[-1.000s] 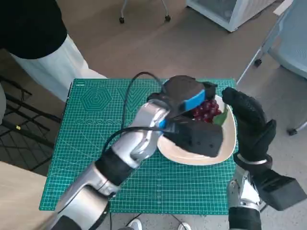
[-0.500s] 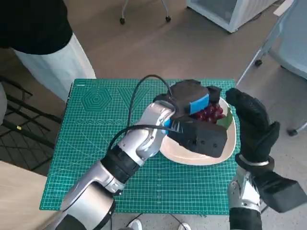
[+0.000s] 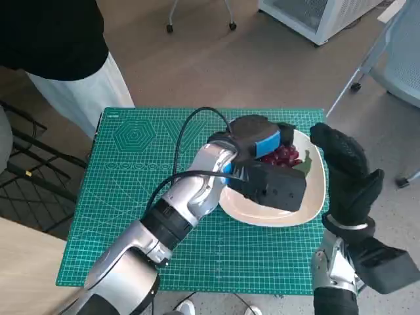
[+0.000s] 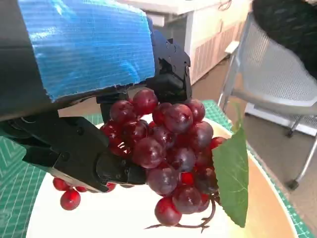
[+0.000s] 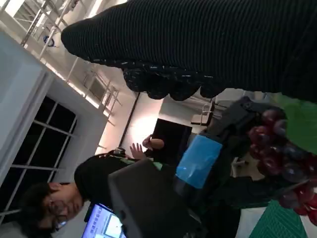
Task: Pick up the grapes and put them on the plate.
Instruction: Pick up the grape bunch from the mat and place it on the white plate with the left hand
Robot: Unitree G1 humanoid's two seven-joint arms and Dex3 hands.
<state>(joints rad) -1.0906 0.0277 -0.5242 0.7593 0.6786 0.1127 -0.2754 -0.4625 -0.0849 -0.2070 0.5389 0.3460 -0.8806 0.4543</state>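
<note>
Brown floor across upper frame, green cutting mat at centre, white cabinet upper right, grey mesh chair at right.

Left hand fingers clamped — right hand raised, holding nothing.

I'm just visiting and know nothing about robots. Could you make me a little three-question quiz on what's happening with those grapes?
1. True or false: the grapes are over the plate.
2. Which hand holds the grapes: A the left hand, B the right hand, C neither?
3. Fill in: the plate sits on a green cutting ____.

Key:
1. True; the bunch hangs in the fingers above the pale plate.
2. A.
3. mat.
</note>
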